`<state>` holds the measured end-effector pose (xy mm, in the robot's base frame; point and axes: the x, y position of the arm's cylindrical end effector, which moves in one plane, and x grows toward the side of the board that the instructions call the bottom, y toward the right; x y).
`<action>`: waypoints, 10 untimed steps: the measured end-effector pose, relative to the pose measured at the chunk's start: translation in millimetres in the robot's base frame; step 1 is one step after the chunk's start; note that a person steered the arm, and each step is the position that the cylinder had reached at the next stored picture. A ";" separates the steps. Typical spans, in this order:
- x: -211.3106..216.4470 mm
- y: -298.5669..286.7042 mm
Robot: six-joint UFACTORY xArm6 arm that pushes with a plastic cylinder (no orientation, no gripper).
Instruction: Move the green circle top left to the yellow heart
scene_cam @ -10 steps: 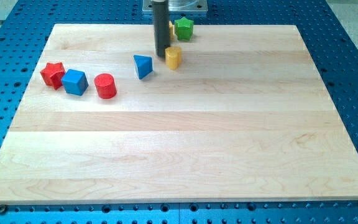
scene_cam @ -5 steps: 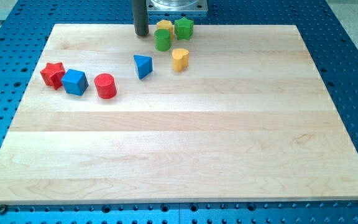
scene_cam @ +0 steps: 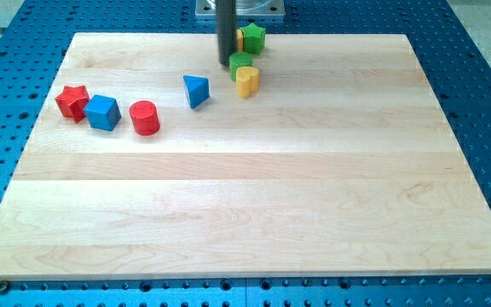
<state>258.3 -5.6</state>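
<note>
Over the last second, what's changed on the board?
My tip swung to the view's left, then came back and now sits just left of the green circle. The circle has slid down the view to touch the yellow heart at its upper left. The heart moved a little to the view's right; the other blocks stayed put.

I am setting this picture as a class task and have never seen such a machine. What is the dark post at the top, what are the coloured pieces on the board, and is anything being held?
There is one camera view, looking down on a wooden board over a blue perforated table. The dark post is a robot arm's rod; my tip only pushes blocks, so nothing is held.

My tip stands just to the view's left of the green circle, which sits at the yellow heart, on its upper left. Behind them are a green star and a yellow block, mostly hidden by the rod.

Further left lie a blue triangle, a red cylinder, a blue cube and a red star.
</note>
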 end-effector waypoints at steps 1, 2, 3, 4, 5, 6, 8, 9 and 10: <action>13.2 32.1; 28.9 99.0; 56.5 132.0; 36.9 70.3; 29.9 39.4; 41.3 65.0; 52.8 8.7; 35.2 -4.5; 55.0 71.2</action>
